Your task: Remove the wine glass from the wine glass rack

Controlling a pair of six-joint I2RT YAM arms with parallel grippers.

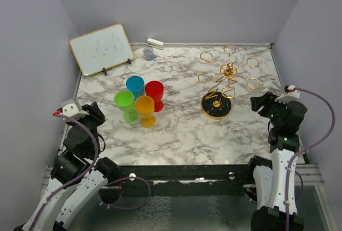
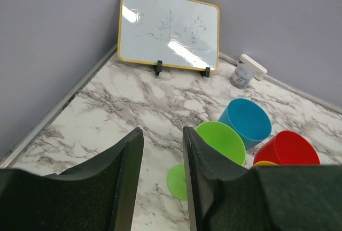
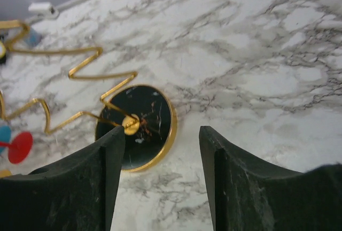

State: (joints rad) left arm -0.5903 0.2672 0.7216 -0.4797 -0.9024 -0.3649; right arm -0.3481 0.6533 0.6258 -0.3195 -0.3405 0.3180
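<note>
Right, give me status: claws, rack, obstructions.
Left claw open, right claw open. Rack bare. Four coloured glasses on table. Nothing in the way.

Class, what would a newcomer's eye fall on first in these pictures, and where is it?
Bright plastic goblets cluster left of centre on the marble-patterned table: blue goblet, red goblet, green goblet, orange goblet. Right of them stands the gold wire rack with looped arms on its round black base. A gold-framed whiteboard leans at the back left.
</note>
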